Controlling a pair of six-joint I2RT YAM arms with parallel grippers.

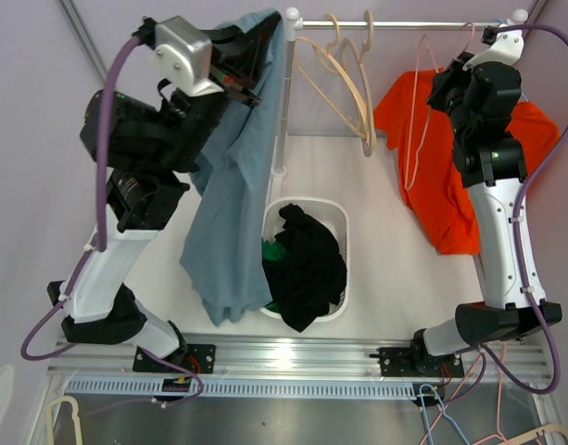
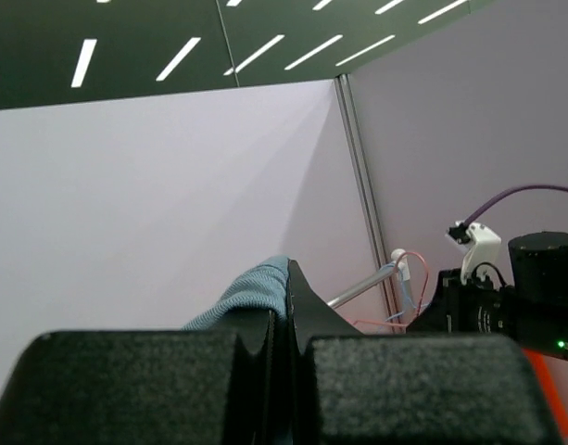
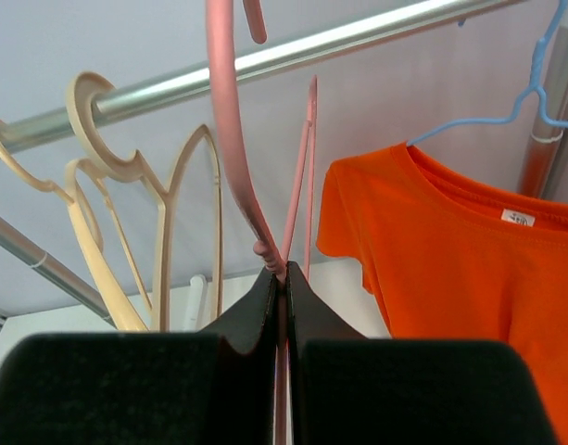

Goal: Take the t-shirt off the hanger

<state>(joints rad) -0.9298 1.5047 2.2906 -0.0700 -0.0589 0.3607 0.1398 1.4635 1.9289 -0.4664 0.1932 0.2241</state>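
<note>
A blue-grey t-shirt (image 1: 233,195) hangs free from my left gripper (image 1: 261,54), which is raised high at the back left and shut on the shirt's top edge. In the left wrist view the knit fabric (image 2: 251,292) bunches over the closed left gripper (image 2: 285,297). A bare pink hanger (image 1: 412,139) hangs by the rail (image 1: 404,25). My right gripper (image 1: 448,76) is shut on it. The right wrist view shows the right gripper (image 3: 284,278) pinching the pink hanger (image 3: 233,139) just below its hook.
An orange t-shirt (image 1: 441,195) hangs on a blue hanger (image 3: 534,83) at the rail's right end. Several cream hangers (image 1: 348,83) hang mid-rail. A white basket (image 1: 334,218) holding black clothes (image 1: 307,264) stands under the shirt's right side.
</note>
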